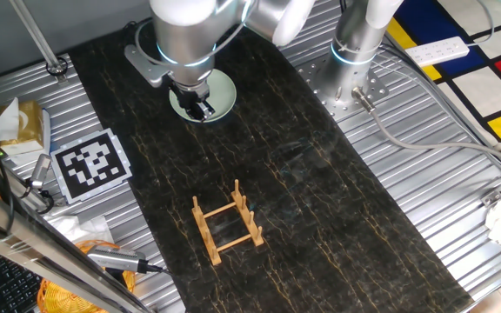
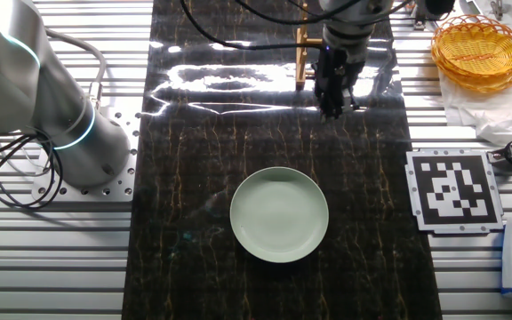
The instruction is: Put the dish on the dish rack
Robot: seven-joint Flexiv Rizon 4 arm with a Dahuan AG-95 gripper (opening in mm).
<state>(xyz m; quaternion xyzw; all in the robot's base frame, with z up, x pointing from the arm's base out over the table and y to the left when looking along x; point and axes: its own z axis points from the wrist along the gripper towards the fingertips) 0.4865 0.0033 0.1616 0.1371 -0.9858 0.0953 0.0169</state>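
**Plate flat on the mat, rack standing bare**

The plate (image 2: 279, 214) lies flat on the dark marbled mat (image 2: 194, 178), right side up and with nothing on it. In the other fixed view it sits a little toward 6 o'clock from the mat's centre; in one fixed view it shows at about 11 o'clock on the mat, partly hidden behind the arm.

The gripper (image 1: 202, 108) hangs over the plate in one fixed view, fingers pointing down. In the other fixed view it (image 2: 334, 93) appears at about 1 o'clock from the plate and clear of it, so it looks to be above the mat and not touching the plate. The fingers look close together, but whether a gap remains between them cannot be told from either view.

The rack (image 1: 226, 225) stands upright on the mat, well apart from the plate, toward 6 o'clock in one fixed view. Its slots hold nothing. In the other fixed view only a piece of it (image 2: 304, 53) shows at 12 o'clock, behind the gripper.

Off the mat, a yellow wicker basket (image 2: 478, 52) sits at 2 o'clock in the other fixed view; its contents cannot be made out. A black-and-white marker card (image 2: 453, 189) lies at 3 o'clock.
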